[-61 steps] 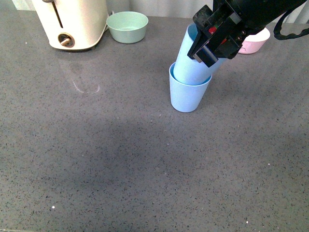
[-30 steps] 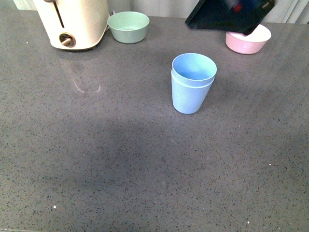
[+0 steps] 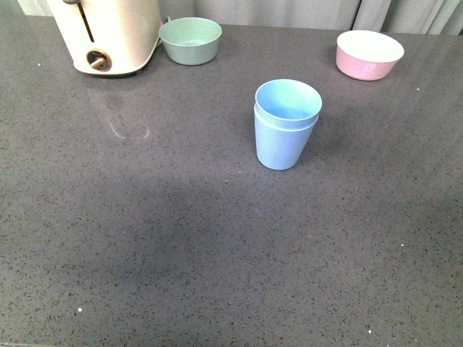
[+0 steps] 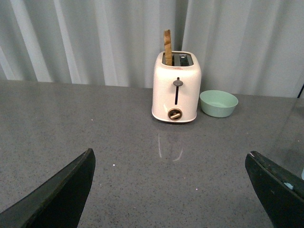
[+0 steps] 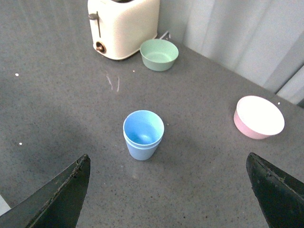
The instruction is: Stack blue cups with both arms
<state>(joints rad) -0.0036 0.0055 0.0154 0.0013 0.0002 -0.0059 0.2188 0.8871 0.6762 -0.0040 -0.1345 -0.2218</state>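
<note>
The two blue cups [image 3: 286, 123] stand upright on the grey table, one nested inside the other, right of centre in the front view. They also show in the right wrist view [image 5: 143, 134]. No arm is in the front view. My right gripper [image 5: 168, 190] is open and empty, held high above the table, well clear of the cups. My left gripper [image 4: 168, 190] is open and empty, over bare table; the cups are out of its view.
A cream toaster [image 3: 108, 32] with a slice in its slot [image 4: 167, 46] stands at the back left, a low green bowl [image 3: 191, 40] beside it. A pink bowl with white inside [image 3: 370, 54] sits at the back right. Grey curtains hang behind.
My right gripper let go of the upper cup, which settled straight into the lower one, then rose and left the front view.
</note>
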